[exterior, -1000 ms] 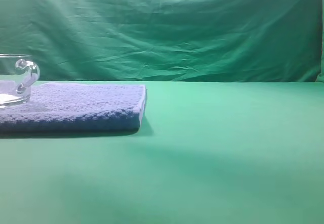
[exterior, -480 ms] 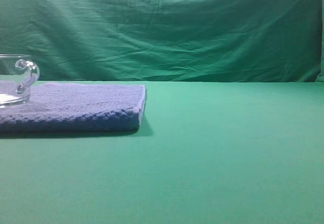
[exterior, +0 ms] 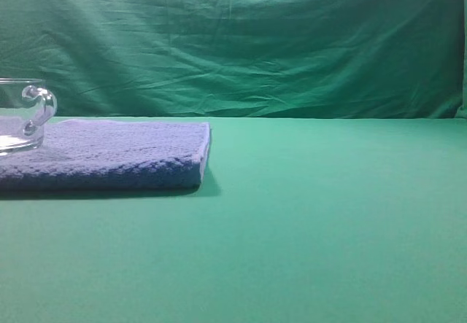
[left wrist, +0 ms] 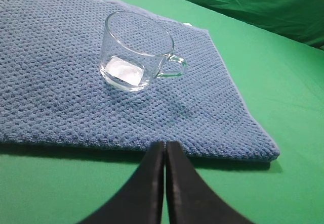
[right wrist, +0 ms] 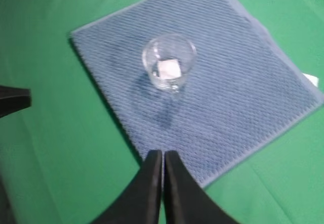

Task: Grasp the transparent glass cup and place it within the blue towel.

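The transparent glass cup stands upright on the blue towel, its loop handle pointing right. It also shows in the right wrist view near the middle of the towel, and at the left edge of the exterior view on the towel. My left gripper is shut and empty, back from the towel's near edge. My right gripper is shut and empty, high above the towel's edge. Neither gripper shows in the exterior view.
The towel lies on a green cloth-covered table. A draped green backdrop stands behind it. A dark tip, probably of the other arm, shows at the left edge of the right wrist view.
A dark object at the exterior view's top left edge one second ago has left the frame. The cup and towel have not moved.
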`<move>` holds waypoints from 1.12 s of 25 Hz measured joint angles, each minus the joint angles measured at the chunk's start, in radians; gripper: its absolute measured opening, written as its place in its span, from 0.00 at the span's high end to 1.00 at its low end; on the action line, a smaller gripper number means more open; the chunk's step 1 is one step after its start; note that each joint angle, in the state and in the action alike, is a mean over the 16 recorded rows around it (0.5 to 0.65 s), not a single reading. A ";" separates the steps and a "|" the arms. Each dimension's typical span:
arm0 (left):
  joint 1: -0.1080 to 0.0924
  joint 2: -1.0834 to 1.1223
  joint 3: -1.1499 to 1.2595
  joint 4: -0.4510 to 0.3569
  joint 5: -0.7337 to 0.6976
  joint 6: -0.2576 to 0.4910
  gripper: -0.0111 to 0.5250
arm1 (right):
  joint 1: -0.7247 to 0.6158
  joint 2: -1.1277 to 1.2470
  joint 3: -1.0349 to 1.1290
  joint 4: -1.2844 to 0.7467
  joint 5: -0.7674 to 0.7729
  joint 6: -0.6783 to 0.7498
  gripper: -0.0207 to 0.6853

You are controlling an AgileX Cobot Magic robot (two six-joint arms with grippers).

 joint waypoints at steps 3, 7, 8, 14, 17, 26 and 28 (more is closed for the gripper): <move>0.000 0.000 0.000 0.000 0.000 0.000 0.98 | -0.012 -0.082 0.079 -0.050 -0.028 0.055 0.97; 0.000 0.000 0.000 0.000 0.000 0.000 0.98 | -0.051 -0.209 0.232 -0.080 -0.095 0.104 0.97; 0.000 0.000 0.000 0.000 0.000 0.000 0.98 | -0.066 -0.243 0.279 -0.082 -0.117 0.114 0.97; 0.000 0.000 0.000 0.000 0.000 0.000 0.98 | -0.205 -0.444 0.585 -0.056 -0.296 0.153 0.97; 0.000 0.000 0.000 0.000 0.000 0.000 0.98 | -0.297 -0.542 0.733 -0.031 -0.399 0.155 0.97; 0.000 0.000 0.000 0.000 0.000 0.000 0.98 | -0.557 -0.868 1.111 0.023 -0.658 0.092 0.97; 0.000 0.000 0.000 0.000 0.000 0.000 0.98 | -0.604 -0.944 1.183 0.028 -0.701 0.073 0.97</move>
